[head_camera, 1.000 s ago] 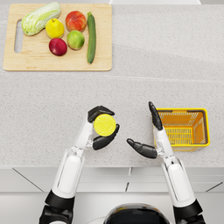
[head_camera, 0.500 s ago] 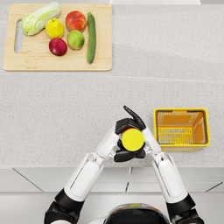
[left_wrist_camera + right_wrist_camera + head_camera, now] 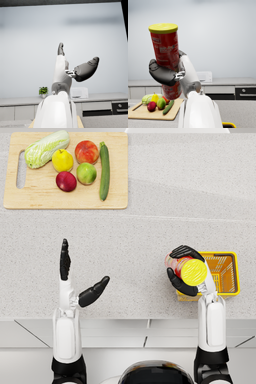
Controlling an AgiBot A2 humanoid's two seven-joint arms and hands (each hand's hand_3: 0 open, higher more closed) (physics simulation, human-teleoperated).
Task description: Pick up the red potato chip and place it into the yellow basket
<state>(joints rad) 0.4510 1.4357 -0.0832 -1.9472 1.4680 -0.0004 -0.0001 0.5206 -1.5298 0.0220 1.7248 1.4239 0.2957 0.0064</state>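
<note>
A speckled, stone-like grey bench (image 3: pixel 150 228) is seen from above, with pale cabinet fronts below its near edge. On its far left a flat rectangular wooden board (image 3: pixel 65 203) with a slot handle carries a ribbed pale-green cabbage (image 3: pixel 46 148), a yellow lemon-like fruit (image 3: pixel 62 160), a red-orange tomato (image 3: pixel 86 151), a green round fruit (image 3: pixel 86 173), a dark red round fruit (image 3: pixel 66 181) and a long smooth cucumber (image 3: pixel 104 170).

The chip can (image 3: pixel 165 47) is a smooth upright cylinder with a glossy red printed wall and a flat yellow lid. In the head view its lid (image 3: pixel 193 272) faces the camera, but a good length of red wall is seen beside it. The can is held above the bench at the left edge of the basket (image 3: pixel 227 273), a yellow rectangular wire-mesh basket standing at the right near the bench's front edge.

The can is gripped by the right robot hand (image 3: pixel 182 273), whose dark fingers are wrapped around its lower half while the white forearm rises straight beneath; in the right wrist view the can is shown slightly tilted, with lid uppermost.

The left robot hand (image 3: pixel 75 278) is held wide and holds nothing, over the bench well to the left of the can: the fingers are stretched straight forward and the thumb is splayed out to the right. In the left wrist view the same spread pose (image 3: pixel 72 67) is seen against a plain grey wall, with a microwave (image 3: pixel 78 93) and a small potted plant (image 3: pixel 43 91) on a distant counter.
</note>
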